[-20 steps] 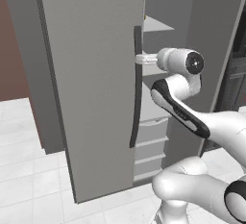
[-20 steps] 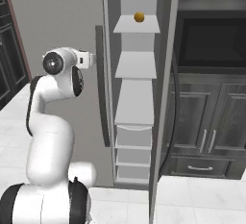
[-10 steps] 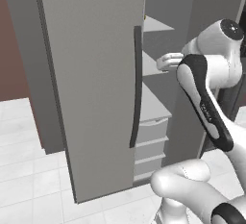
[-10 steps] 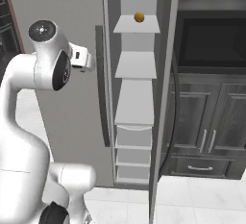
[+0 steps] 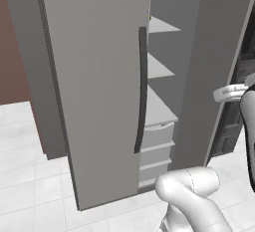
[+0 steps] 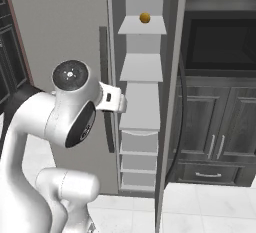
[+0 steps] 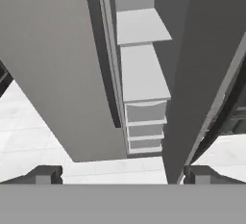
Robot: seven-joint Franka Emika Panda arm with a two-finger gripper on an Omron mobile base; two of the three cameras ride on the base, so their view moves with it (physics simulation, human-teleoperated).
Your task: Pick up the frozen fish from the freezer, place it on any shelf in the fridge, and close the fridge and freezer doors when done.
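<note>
Between the two doors, a tall narrow compartment (image 6: 142,102) stands exposed, with white shelves (image 6: 141,68) stacked above three pale drawers (image 6: 139,157). On the left, the big grey door (image 5: 94,86) is shut, its long dark handle (image 5: 141,89) running down the free edge nearest the opening. On the right, a second grey door (image 5: 209,71) stands ajar, its thin edge (image 6: 169,102) facing outward in the right base view, so the gap between the two doors is a slim vertical slot. From the hand view the slot narrows toward the floor, and pale tiled floor (image 7: 38,127) lies open on both sides of the doors.

A small orange round thing (image 6: 145,18) sits on the top shelf (image 6: 143,25). The frozen fish cannot be made out on any shelf or drawer; where it lies I cannot tell.

The tool (image 7: 122,174) hangs back from the opening, well apart from both doors, looking down along the shelves. Its two dark fingertips (image 7: 44,174) sit far apart at the bottom corners of the hand view with nothing between them, so it is released.

Dark cabinets (image 6: 220,127) with bar pulls stand just right of the right door, with a dark recessed oven or microwave front (image 6: 220,44) above them. No writing or brand marks can be read anywhere.
</note>
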